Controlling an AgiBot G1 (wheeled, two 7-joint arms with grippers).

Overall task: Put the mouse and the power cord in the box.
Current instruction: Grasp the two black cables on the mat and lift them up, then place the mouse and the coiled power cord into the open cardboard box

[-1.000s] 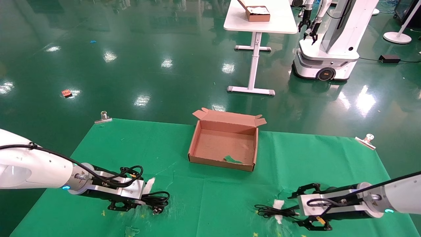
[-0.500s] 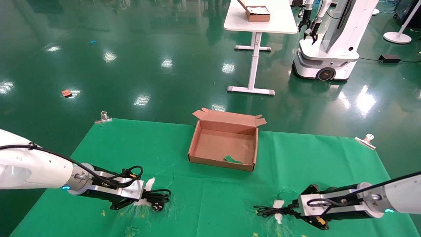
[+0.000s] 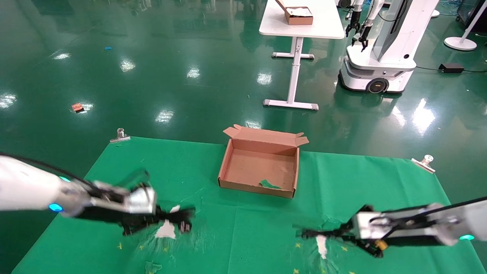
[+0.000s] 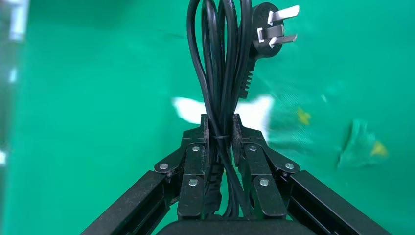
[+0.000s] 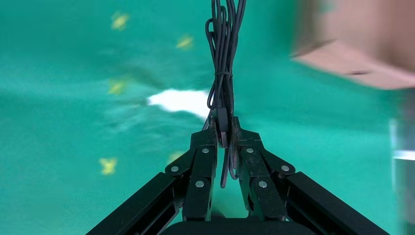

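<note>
My left gripper (image 3: 161, 221) (image 4: 219, 122) is shut on the power cord (image 4: 220, 63), a looped bundle of thick black cable. Its pronged plug (image 4: 268, 30) hangs beyond the fingertips, above the green cloth at the near left (image 3: 179, 219). At the near right, my right gripper (image 3: 348, 232) (image 5: 223, 125) is shut on the mouse's thin black cable bundle (image 5: 222, 58) (image 3: 319, 233). The mouse's body does not show. The brown cardboard box (image 3: 225, 167) lies open in the middle of the cloth, farther away than both grippers, with a green scrap (image 3: 270, 184) inside.
White worn patches (image 3: 166, 230) mark the green cloth under each gripper. Metal clips (image 3: 120, 136) (image 3: 424, 161) hold the cloth's far corners. On the floor beyond stand a white table (image 3: 304, 26) with a small brown box (image 3: 298, 15) and another robot (image 3: 380, 49).
Both grippers went from open around their cables to shut on them. Both have since risen off the cloth, the left one shifting a little farther away with the power cord.
</note>
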